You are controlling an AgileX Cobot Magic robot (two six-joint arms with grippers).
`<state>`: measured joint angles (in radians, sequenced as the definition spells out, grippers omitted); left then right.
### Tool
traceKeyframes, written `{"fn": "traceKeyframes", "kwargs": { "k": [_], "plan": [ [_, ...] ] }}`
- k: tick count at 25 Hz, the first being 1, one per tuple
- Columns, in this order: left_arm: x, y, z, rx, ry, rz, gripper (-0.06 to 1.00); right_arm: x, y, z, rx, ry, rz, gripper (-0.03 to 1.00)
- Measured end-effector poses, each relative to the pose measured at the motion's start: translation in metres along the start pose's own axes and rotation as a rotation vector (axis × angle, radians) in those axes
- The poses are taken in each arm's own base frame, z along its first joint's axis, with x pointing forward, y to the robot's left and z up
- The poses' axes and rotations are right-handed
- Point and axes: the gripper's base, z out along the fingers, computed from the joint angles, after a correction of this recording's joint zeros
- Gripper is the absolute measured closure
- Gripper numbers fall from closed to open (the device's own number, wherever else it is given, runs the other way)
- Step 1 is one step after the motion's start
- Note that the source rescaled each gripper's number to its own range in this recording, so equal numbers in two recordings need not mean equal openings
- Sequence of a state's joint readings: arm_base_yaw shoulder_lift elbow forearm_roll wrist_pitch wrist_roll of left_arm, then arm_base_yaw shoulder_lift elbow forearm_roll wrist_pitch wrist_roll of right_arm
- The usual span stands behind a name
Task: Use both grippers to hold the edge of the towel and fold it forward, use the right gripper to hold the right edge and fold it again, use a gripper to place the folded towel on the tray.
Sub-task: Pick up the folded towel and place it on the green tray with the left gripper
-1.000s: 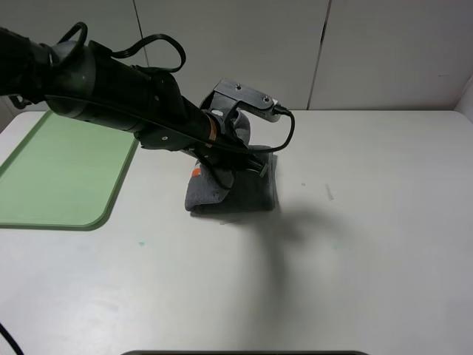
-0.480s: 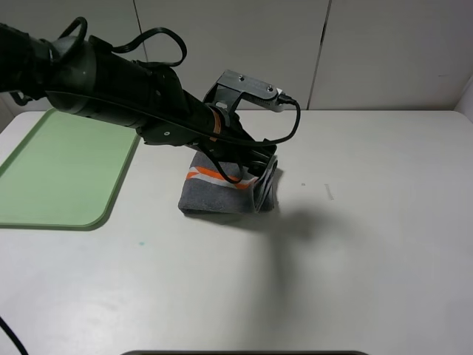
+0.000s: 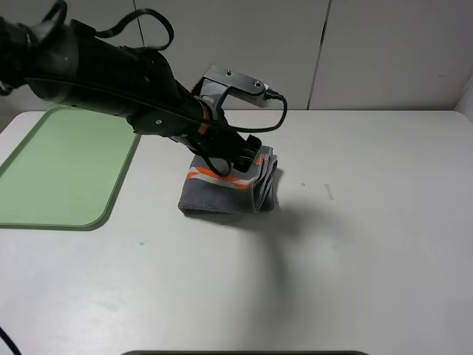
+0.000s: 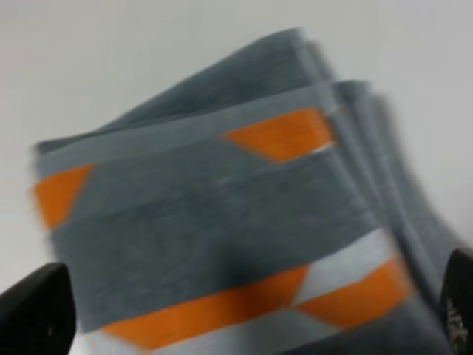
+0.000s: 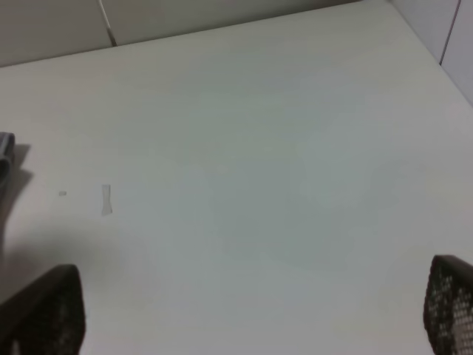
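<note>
The towel (image 3: 222, 194) lies folded into a thick dark grey bundle with orange stripes on the white table, its layered edge facing right. It fills the left wrist view (image 4: 222, 214), blurred. My left gripper (image 3: 249, 153) has reached across from the left and hangs just over the towel's far edge. Its fingers stand wide apart at either side of the cloth in the left wrist view (image 4: 247, 314), so it is open. The pale green tray (image 3: 66, 170) lies at the far left, empty. My right gripper (image 5: 244, 318) is open over bare table and is out of the exterior view.
The white table (image 3: 355, 244) stretches to the right and front of the towel. A small pale mark (image 5: 106, 200) is on the table near the right gripper. A white panelled wall (image 3: 384, 52) stands behind the table.
The left gripper has opened and moved only slightly over the towel. The towel's orange stripes came into view, and its near left corner has shifted slightly left.
</note>
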<state>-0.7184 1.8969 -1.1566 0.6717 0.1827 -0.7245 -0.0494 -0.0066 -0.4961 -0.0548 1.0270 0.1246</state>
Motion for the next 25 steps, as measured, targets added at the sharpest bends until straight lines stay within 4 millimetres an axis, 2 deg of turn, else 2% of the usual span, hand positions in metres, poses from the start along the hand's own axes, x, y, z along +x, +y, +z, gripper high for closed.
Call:
{"fn": "traceKeyframes", "kwargs": {
  "k": [5, 13, 19, 25],
  "plan": [
    [0.005, 0.018, 0.002, -0.063, 0.068, -0.066, -0.06, 0.000, 0.000, 0.000, 0.000, 0.000, 0.000, -0.03],
    [0.006, 0.039, 0.006, -0.098, 0.085, -0.118, -0.06, 0.000, 0.000, 0.000, 0.000, 0.000, 0.000, -0.03],
    [0.020, 0.034, 0.033, -0.078, 0.128, -0.107, -0.06, 0.000, 0.000, 0.000, 0.000, 0.000, 0.000, -0.03],
    [0.029, 0.039, 0.052, -0.058, 0.136, -0.128, -0.06, 0.000, 0.000, 0.000, 0.000, 0.000, 0.000, -0.03]
  ]
}}
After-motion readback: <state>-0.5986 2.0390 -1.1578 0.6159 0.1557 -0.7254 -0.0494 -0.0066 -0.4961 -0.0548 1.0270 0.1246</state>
